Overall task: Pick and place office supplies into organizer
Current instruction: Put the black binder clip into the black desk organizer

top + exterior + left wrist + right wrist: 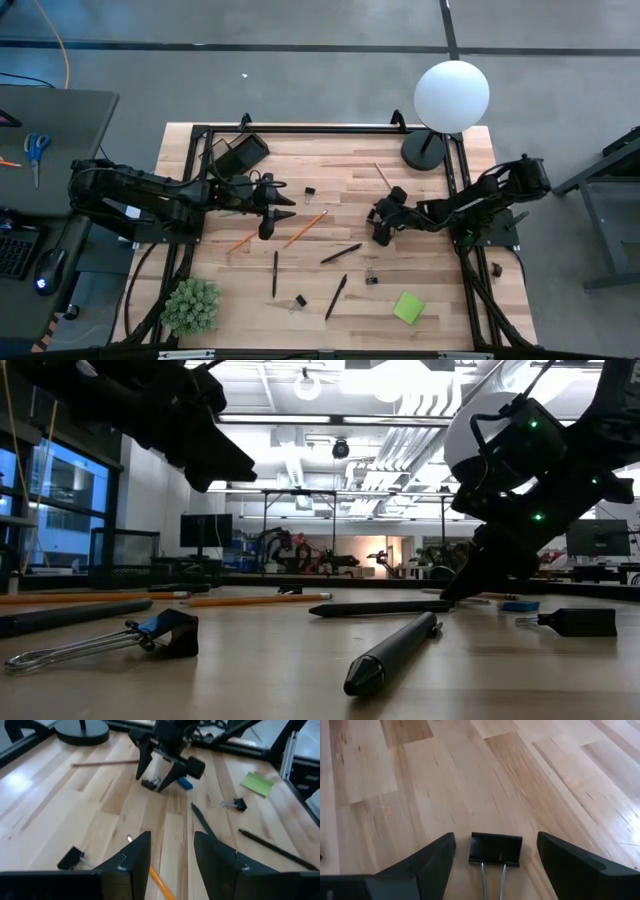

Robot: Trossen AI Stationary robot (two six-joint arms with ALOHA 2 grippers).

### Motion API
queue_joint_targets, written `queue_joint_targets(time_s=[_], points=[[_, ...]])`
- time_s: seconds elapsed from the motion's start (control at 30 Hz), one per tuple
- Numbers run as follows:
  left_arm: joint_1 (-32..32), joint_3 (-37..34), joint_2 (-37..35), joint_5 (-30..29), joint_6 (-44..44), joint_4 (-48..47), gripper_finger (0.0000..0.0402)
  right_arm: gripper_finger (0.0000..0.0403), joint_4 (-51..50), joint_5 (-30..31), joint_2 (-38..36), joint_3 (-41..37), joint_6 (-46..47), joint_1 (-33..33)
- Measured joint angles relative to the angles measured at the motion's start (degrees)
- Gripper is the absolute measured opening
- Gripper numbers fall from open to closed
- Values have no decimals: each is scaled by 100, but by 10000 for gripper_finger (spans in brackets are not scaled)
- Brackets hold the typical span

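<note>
Both hands over bench, fingers apart, nothing held.
Right hand (495, 857) straddles a clip (496, 849), seen in both wrist views; left hand (172, 857) spread over an orange pencil (161, 882), tip cut off; organizer (241, 155) far-left, contents unreadable.

The worktop (470, 780) is pale wood in jointed planks, smooth with a soft satin sheen. Between the right tool's (495, 865) matt black plastic-looking fingers lies a binder clip (496, 849), matt black body with bright wire handles. At the worktop's 5 o'clock, the sticky-note pad (408, 307) looks like matt green paper.
</note>
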Motion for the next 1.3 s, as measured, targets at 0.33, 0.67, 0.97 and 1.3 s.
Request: queue_joint_targets(time_s=[0.33,0.67,0.97,1.3], points=[[2,0,0,-471,-57,-102,140,218,-18,-88,-14,0,219,0],[0,0,0,-389,121,34,140,124,-15,-174,-18,2,195,-2],[2,0,-75,-469,283,266,140,154,106,-229,-13,-1,196,-2],[7,0,-1090,-720,1055,501,140,122,144,-273,-10,1411,-1076,-160]])
